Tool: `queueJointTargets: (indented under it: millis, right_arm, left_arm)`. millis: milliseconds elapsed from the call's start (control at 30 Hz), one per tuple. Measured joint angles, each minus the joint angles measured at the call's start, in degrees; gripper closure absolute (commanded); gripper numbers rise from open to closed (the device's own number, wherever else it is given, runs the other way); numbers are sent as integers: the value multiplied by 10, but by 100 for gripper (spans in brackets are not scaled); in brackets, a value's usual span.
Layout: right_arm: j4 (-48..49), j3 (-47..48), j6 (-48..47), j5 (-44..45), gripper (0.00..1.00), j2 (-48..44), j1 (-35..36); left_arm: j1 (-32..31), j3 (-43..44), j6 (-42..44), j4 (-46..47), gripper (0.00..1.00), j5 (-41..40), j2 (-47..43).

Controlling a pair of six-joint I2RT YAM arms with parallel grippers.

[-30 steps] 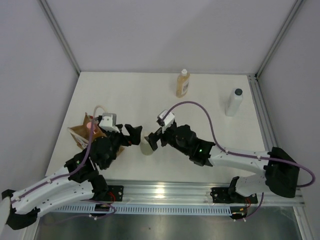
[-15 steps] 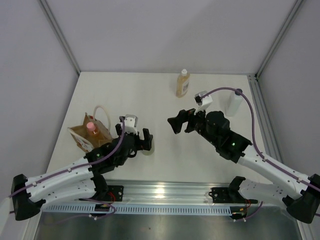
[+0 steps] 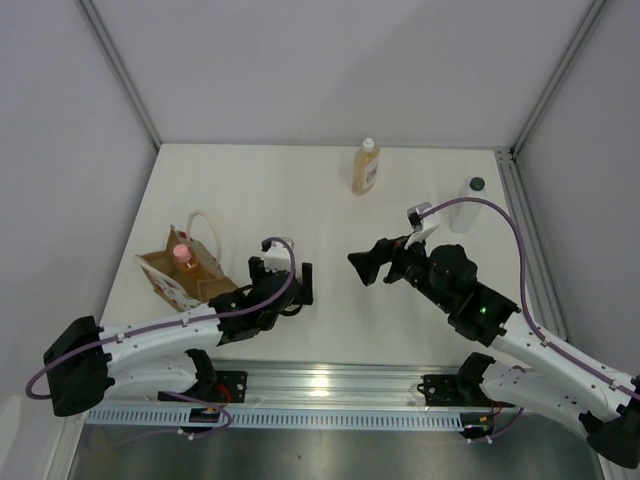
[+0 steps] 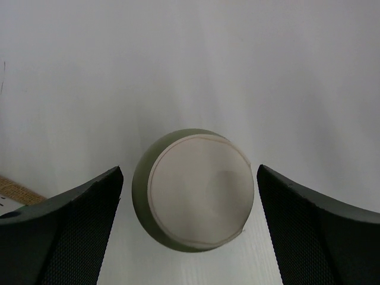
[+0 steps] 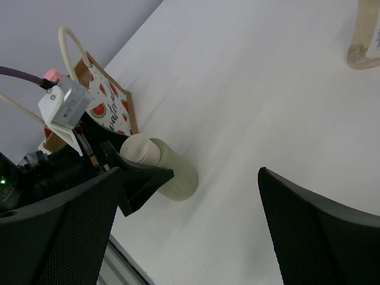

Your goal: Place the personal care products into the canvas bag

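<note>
1. The olive-green bottle (image 4: 193, 199) is standing upright on the table (image 3: 260, 200), near the front edge and a bit to the right of the canvas bag (image 3: 170, 278). Its white cap faces up. From the left wrist we just see the cap as a round disc.
2. The left claw is spread wide and holding nothing. It has one finger on each side of the cap end, and we can't see either one touching.
3. The left arm is clearly the nearer one. The right gripper (image 3: 365, 268) is also wide open and empty, well apart off to the right.
4. The bag stands on the left arm's other side with its mouth up and handles loose. The orange bottle (image 3: 181, 251) with the pink cap is already sitting inside.
5. The claw is already starting to close. A pinch right at the cap end of a round bottle could let it tip or squirt out.
6. The amber bottle (image 3: 366, 168) and the white bottle (image 3: 467, 204) stand upright at the far side, closer to the right arm.
</note>
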Motion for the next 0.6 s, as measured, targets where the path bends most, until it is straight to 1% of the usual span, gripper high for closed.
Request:
queueJointTargets:
  millis: [200, 333, 433, 500, 533, 567, 600]
  right_arm:
    - [2, -1, 0, -1, 1, 2, 0]
    - [2, -1, 0, -2, 1, 2, 0]
    - [2, -1, 0, -2, 1, 2, 0]
    - [3, -2, 0, -2, 0, 2, 0]
    - [3, -2, 0, -2, 0, 2, 0]
    - [3, -2, 0, -2, 1, 2, 0]
    - [3, -3, 0, -2, 1, 2, 0]
  left_arm:
    - [0, 0, -5, 32, 7, -13, 60]
    - [0, 0, -6, 43, 9, -23, 81]
    - [0, 0, -12, 48, 12, -33, 95]
    - [0, 0, -16, 52, 18, -39, 104]
    - [0, 0, -17, 55, 23, -41, 107]
    - [-1, 0, -21, 60, 43, -42, 109]
    - [-1, 0, -23, 63, 54, -44, 110]
